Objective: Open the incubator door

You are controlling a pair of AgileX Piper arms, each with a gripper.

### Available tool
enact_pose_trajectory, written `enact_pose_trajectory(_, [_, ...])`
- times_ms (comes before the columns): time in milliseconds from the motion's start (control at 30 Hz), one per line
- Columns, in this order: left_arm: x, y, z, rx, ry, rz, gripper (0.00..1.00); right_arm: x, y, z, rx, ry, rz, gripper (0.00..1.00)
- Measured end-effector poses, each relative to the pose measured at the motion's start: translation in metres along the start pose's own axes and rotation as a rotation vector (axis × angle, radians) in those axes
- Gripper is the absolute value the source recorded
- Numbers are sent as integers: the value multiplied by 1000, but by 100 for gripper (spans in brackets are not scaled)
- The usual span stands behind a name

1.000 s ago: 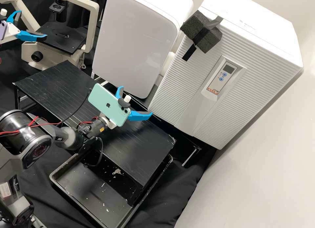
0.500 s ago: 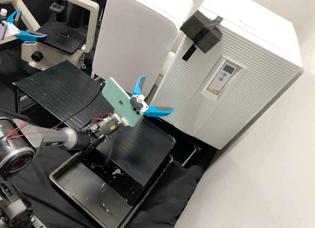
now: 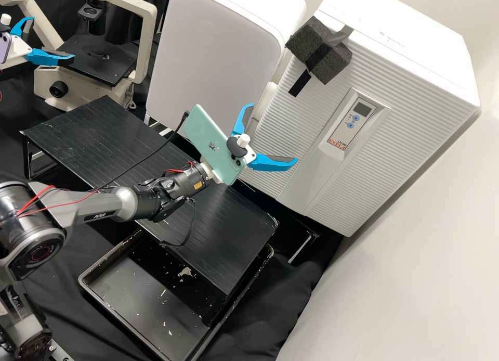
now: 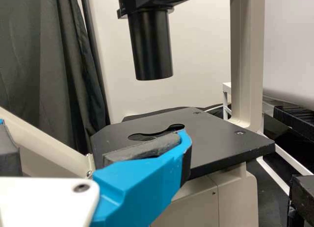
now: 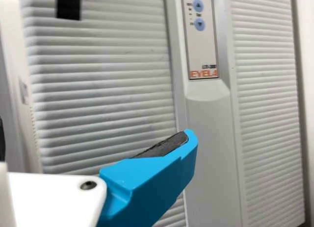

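The white incubator (image 3: 332,121), with its ribbed front door (image 3: 291,121) closed, stands at the right. My right gripper (image 3: 274,136) is open in front of the door's lower left part, holding nothing; one fingertip overlaps the ribs, and contact cannot be told. In the right wrist view, the right gripper (image 5: 95,138) has a blue finger (image 5: 147,180) before the ribbed door (image 5: 98,89) and smooth centre strip (image 5: 213,153). My left gripper (image 3: 52,38) is open beside the microscope; in the left wrist view, the left gripper (image 4: 100,144) stands before the microscope stage (image 4: 216,143).
Dark foam blocks (image 3: 319,51) are taped at the incubator's upper front edge. A white appliance (image 3: 215,64) stands beside it. Below the right arm are a black low table (image 3: 223,231) and black tray (image 3: 140,298). The microscope (image 3: 143,49) is at the back left.
The right arm has stretched out toward the incubator, carrying its gripper right and up across the high view, while its fingers stay apart. The left gripper has kept still, and the door has not moved.
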Motion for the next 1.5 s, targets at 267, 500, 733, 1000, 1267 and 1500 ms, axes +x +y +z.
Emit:
enact_pose_trajectory(267, [0,0,0,0,0,0,100,14,6,-3,-27,6,43,100])
enact_pose_trajectory(500, [0,0,0,0,0,0,100,16,7,-3,-31,5,53,0])
enact_pose_trajectory(733, [0,0,0,0,0,0,100,16,7,-3,-31,5,53,0])
enact_pose_trajectory(1000, [0,0,0,0,0,0,100,16,7,-3,-32,1,47,0])
enact_pose_trajectory(1267, [0,0,0,0,0,0,100,16,7,-4,-37,3,41,0])
enact_pose_trajectory(1500, [0,0,0,0,0,0,100,16,6,-5,-46,6,29,0])
